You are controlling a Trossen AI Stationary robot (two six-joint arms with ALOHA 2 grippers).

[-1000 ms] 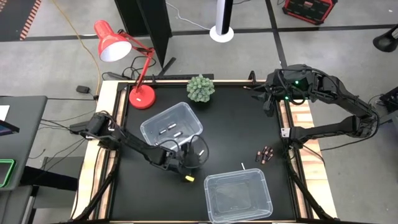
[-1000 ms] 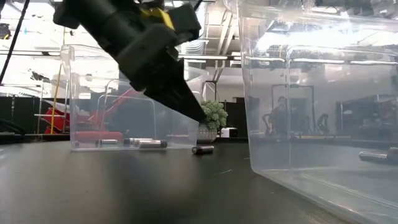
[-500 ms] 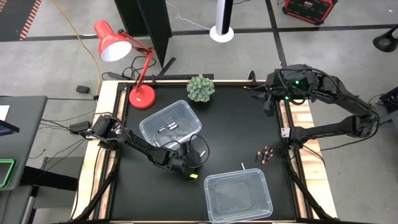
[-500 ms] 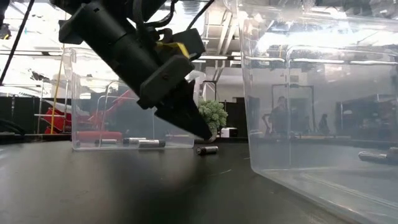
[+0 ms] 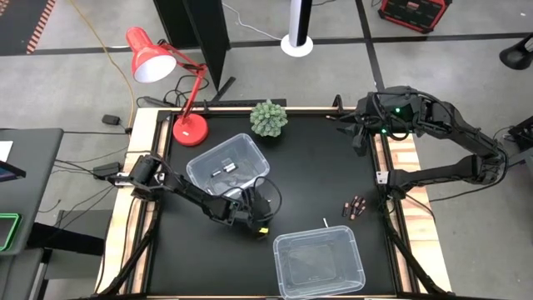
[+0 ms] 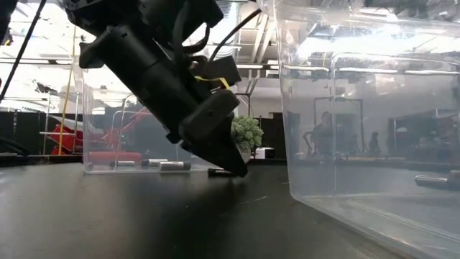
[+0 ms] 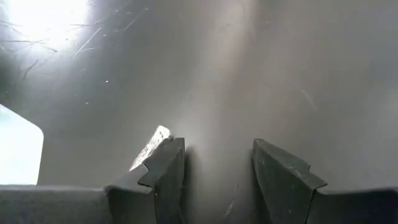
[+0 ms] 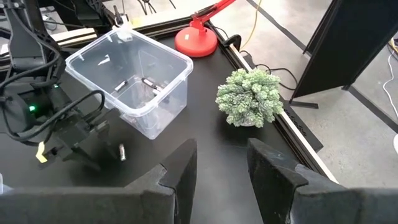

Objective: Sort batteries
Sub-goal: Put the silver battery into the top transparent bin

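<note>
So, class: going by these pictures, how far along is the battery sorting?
Done: a few silver batteries lie in the far clear bin. In hand: the left pincer, open, is down at the table by one loose battery, not gripping it. Left: the dark batteries near the right edge; the near bin looks empty. The right pincer waits at the far right corner.

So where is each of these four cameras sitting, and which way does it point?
High view: overhead, straight down; both arms, left gripper open by the bin.
Low view: table height, level; left arm's tip.
Left wrist view: on that arm, facing the tabletop; its fingers, a battery beside one.
Right wrist view: right arm, across the table; right gripper.
Shared: bin, plant.
</note>
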